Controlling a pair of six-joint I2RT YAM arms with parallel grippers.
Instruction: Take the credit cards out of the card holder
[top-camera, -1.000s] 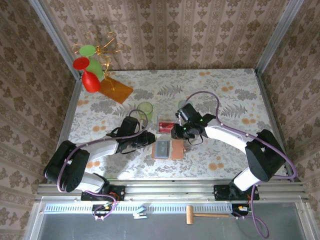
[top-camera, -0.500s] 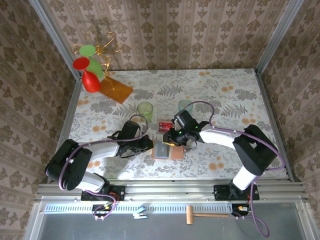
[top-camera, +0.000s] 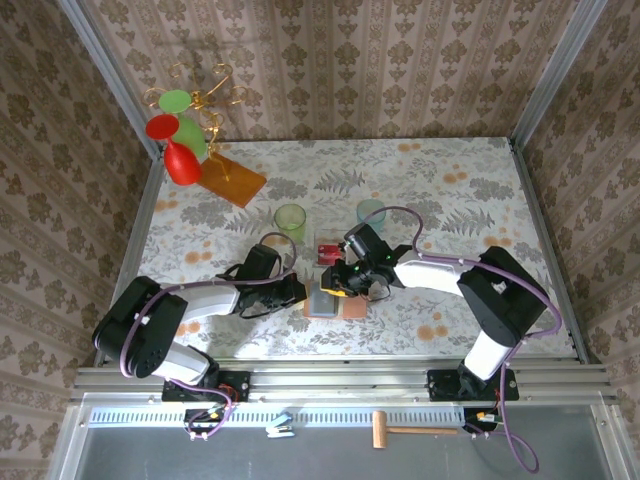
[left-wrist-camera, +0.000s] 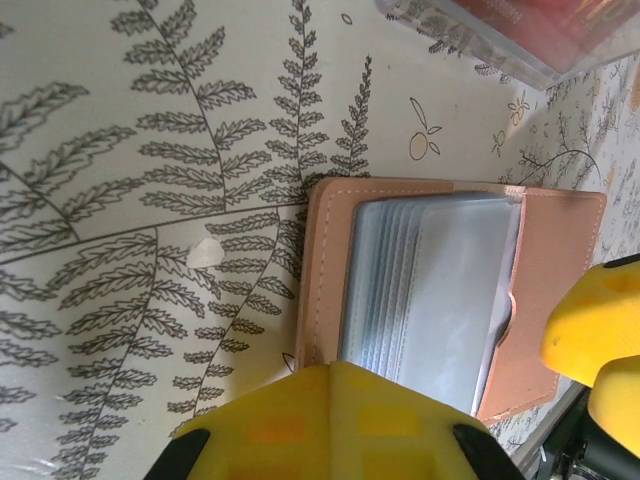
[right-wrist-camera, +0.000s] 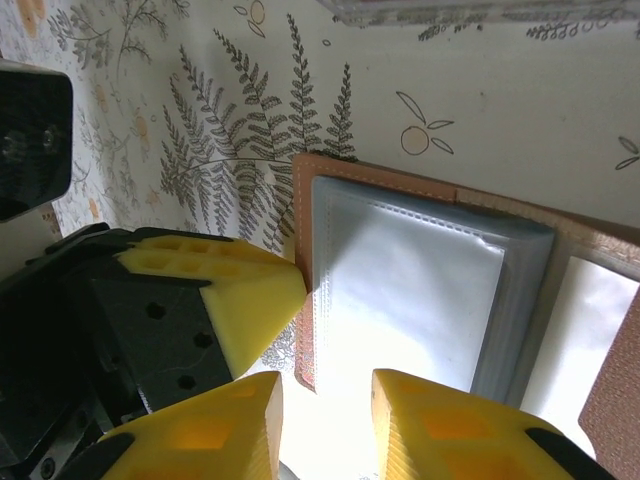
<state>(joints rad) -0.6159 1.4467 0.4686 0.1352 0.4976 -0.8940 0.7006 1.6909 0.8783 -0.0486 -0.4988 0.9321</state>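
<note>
Two-handed, working at the card holder (top-camera: 335, 300), lying open and flat close to the near edge of the table (top-camera: 470, 180), about midway along it. Bracing it with the left tool (right-wrist-camera: 275, 292), fully closed, tip pressing against the holder's border on the left arm's side, without showing any pinching of the leather. Hovering over the clear sleeves (right-wrist-camera: 410, 290) with the right tool (right-wrist-camera: 327, 400), fingers narrowly apart and seemingly gripping nothing. Judging the step in hand as reaching for a card inside the sleeves, not yet pulling one out; looking greyish and see-through in both wrist views, giving no sure sign of a card within. Noting, apparently, red credit cards (top-camera: 328, 251) lying just beyond the holder toward the table's middle, so probably partway through the task. Calling next for lowering the right fingers onto a card edge at a sleeve mouth, nipping it, and sliding it out along the sleeve while keeping the left tool firm against the pull. Standing farther back, apart from the holder: a green cup (top-camera: 290, 220), a pale blue cup (top-camera: 371, 212), and an orange board (top-camera: 232, 178) near the far left corner. Risking a knock between the two tools, sitting almost tip to tip; risking, too, dragging the whole sleeve stack along.
</note>
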